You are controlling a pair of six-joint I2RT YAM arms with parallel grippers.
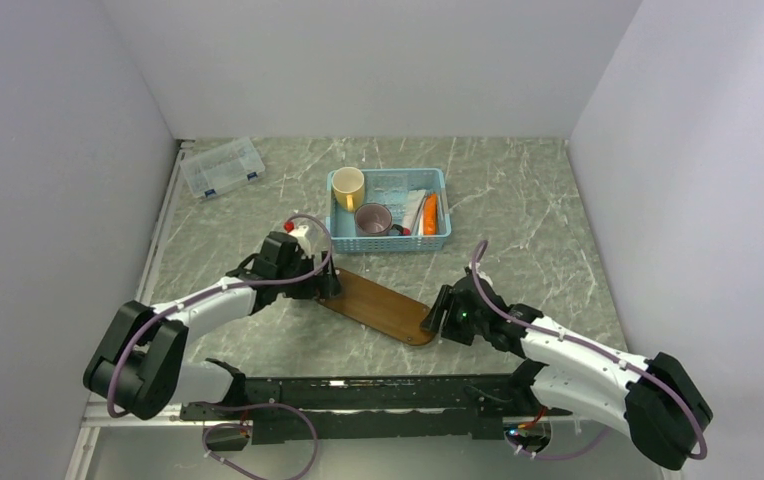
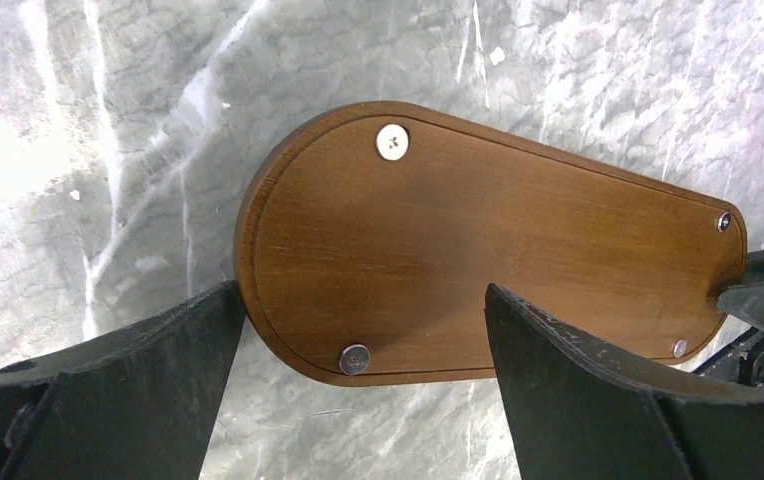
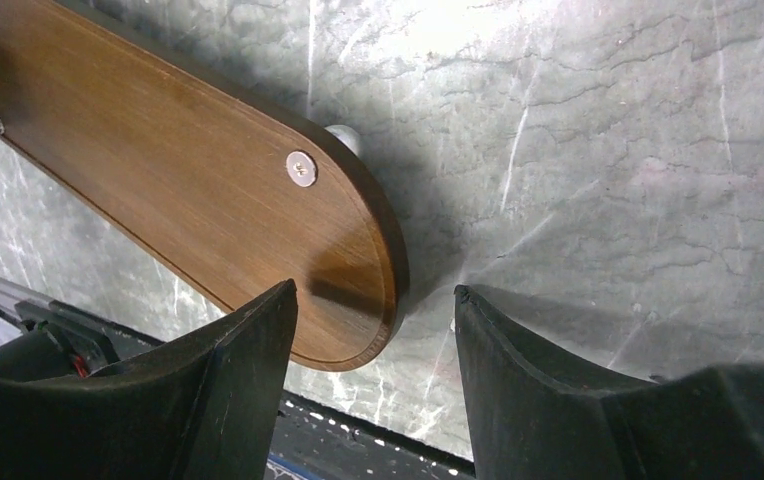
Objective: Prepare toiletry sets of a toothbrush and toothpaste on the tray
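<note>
My left fingers (image 2: 138, 390) are apart over one rounded end of the flat dark brown wooden tray (image 2: 478, 260), and my right fingers (image 3: 228, 390) are apart around the other end. The tray lies bare and slanted on the grey marble tabletop (image 2: 558, 80), near the light-blue mesh basket (image 1: 390, 243). I judge I am about to grasp the tray. The next move calls for closing on the tray and lifting it.

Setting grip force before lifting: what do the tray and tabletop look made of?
The tray looks like brown wood or wood-look board, satin finish: straight grain lines, metal screw heads. The tabletop looks like grey-green marble or marble-print laminate, slightly glossy: pale veins, glare.
</note>
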